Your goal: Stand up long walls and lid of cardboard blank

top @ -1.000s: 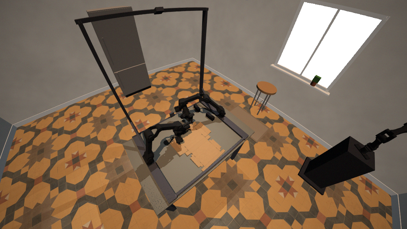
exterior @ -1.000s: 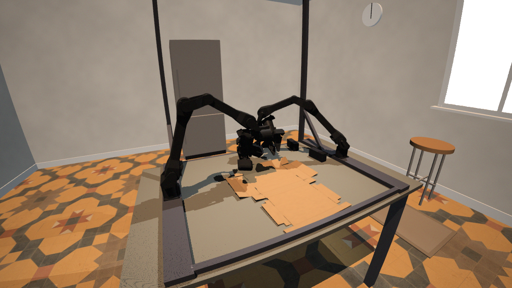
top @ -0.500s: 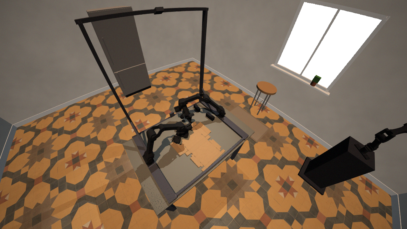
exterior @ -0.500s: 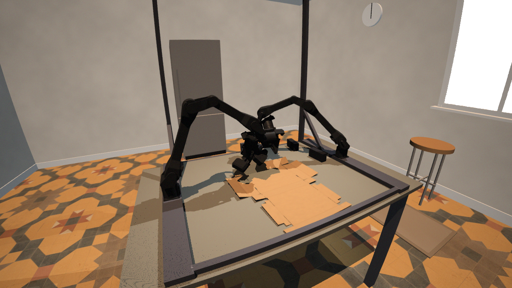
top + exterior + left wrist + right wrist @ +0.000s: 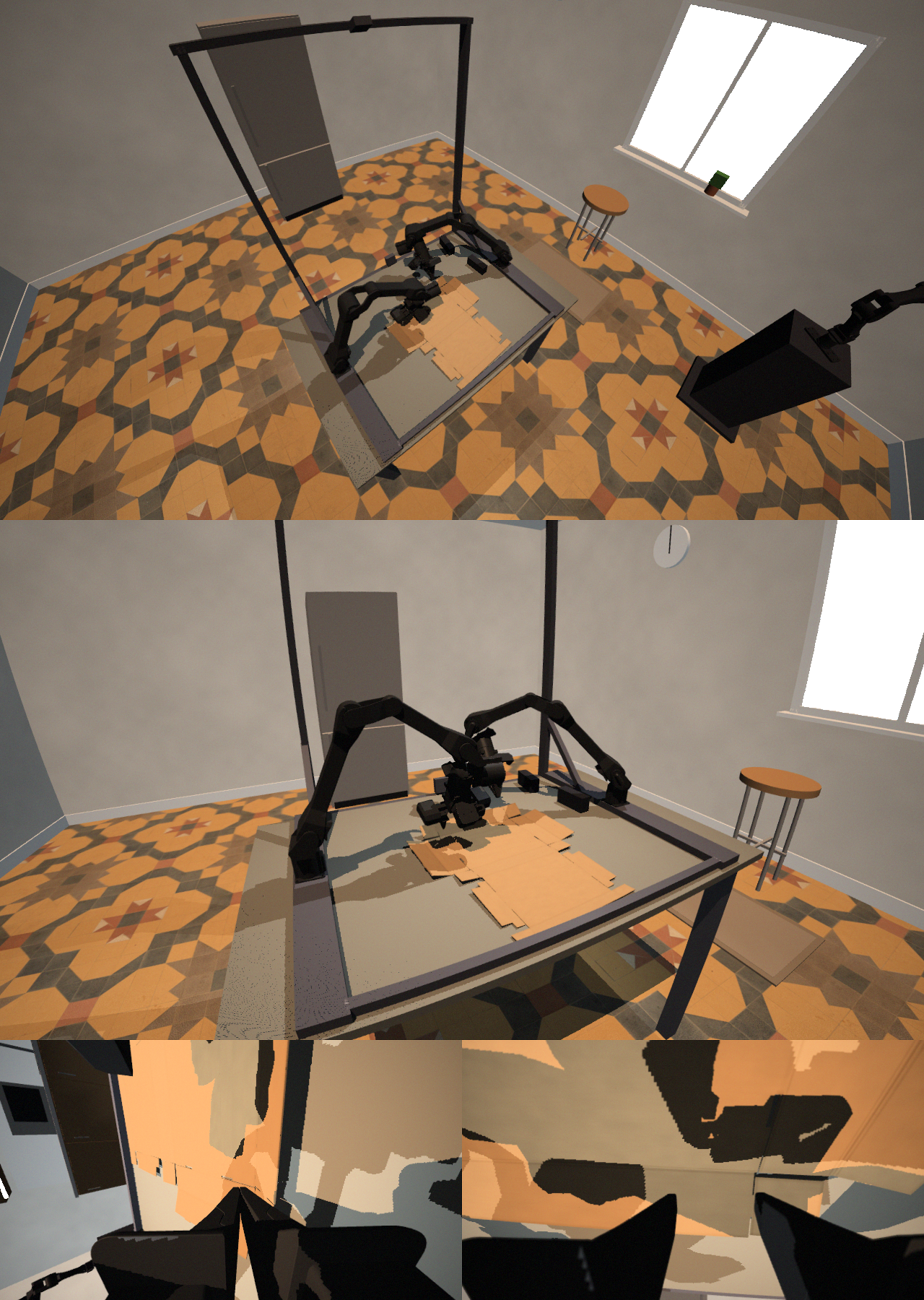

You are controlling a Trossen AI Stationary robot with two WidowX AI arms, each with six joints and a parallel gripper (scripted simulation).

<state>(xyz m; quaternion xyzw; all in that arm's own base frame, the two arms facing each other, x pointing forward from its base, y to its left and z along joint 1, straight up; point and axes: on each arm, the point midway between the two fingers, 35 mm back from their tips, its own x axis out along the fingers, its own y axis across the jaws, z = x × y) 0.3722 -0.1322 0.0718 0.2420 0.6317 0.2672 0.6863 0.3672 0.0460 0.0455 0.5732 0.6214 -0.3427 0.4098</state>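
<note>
Tabletop beneath flat cardboard blank (image 5: 460,329) (image 5: 523,869) (image 5: 162,1112) (image 5: 606,1123).

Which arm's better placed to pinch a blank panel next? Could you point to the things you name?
Right, I'd say: its pincer (image 5: 411,319) (image 5: 453,822) (image 5: 715,1195) stands partly open over the cardboard blank (image 5: 465,329) (image 5: 535,869) (image 5: 162,1112) (image 5: 606,1119). The left pincer (image 5: 431,276) (image 5: 497,794) (image 5: 239,1192) is also near, but shut, so it would have to open first.

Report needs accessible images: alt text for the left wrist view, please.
The left hand is shut, fingertips together at lower centre. Beyond them the orange-brown cardboard blank fills the upper middle, crossed by shadows.
</note>
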